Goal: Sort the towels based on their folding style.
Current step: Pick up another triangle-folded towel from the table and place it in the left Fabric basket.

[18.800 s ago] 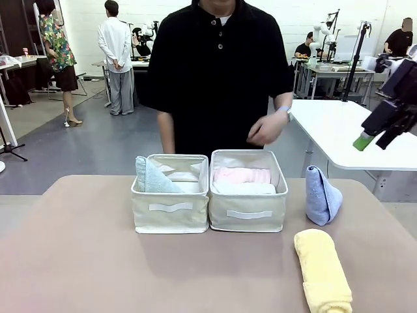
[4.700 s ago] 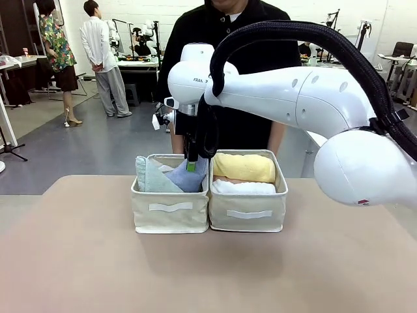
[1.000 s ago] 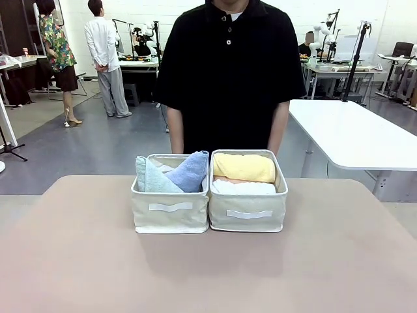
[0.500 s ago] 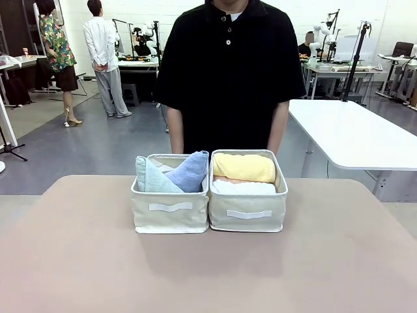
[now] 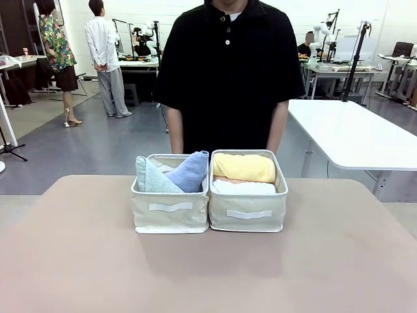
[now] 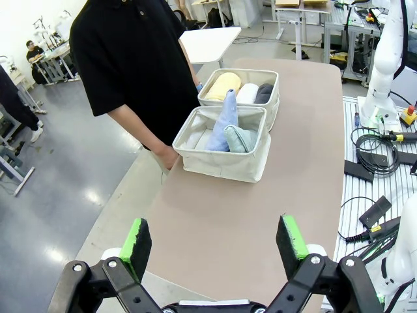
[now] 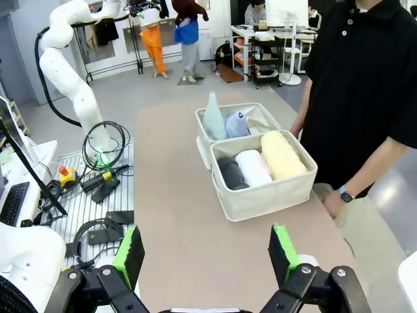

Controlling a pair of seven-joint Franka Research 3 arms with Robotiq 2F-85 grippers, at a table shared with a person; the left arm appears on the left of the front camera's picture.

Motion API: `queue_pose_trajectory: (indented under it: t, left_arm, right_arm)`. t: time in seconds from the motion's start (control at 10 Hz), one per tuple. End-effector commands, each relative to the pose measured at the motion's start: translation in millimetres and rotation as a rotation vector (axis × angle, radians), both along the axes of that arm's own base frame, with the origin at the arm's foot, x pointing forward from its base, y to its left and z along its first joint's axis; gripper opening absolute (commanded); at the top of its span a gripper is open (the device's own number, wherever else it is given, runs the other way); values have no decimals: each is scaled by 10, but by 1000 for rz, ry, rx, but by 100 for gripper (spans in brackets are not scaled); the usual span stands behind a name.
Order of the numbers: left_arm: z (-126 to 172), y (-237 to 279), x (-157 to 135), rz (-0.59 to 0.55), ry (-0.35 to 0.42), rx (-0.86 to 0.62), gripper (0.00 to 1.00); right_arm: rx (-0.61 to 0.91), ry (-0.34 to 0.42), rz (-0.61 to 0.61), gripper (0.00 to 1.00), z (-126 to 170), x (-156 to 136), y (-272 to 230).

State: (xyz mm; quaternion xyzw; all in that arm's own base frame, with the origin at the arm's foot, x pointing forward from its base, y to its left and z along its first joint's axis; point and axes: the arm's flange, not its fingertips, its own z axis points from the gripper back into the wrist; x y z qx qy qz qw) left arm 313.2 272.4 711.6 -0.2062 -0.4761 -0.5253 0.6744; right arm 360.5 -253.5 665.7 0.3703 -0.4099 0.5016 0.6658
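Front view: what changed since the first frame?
The yellow roll left the table for the right bin, covering the pink one. The blue cone went into the left bin, beside the mint cone. The right arm has withdrawn. Bins stayed put.

The table [image 5: 78, 261] has a plain tan top with rounded far corners, seen from the front. Two cream fabric bins stand directly on it, side by side and touching, near the far edge where the person stands. The left bin [image 5: 171, 215] and the right bin [image 5: 248, 214] each carry a pale strip handle on the near wall. From the left wrist view the same pair [image 6: 225, 163] sits toward one end of the top, and from the right wrist view [image 7: 264, 195] too. The surface looks matte, perhaps a cloth or mat covering, though that is hard to tell.
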Motion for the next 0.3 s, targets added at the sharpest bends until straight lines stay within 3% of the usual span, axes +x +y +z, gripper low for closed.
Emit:
queue_pose_trajectory:
  t: [0.0,0.2]
  left_arm:
    - [20,-5,-12,-6,-9,-13,100]
    - [20,-5,-12,-6,-9,-13,100]
  right_arm:
    - [6,-6,-9,100,17,2,4]
    - [6,-6,-9,100,17,2,4]
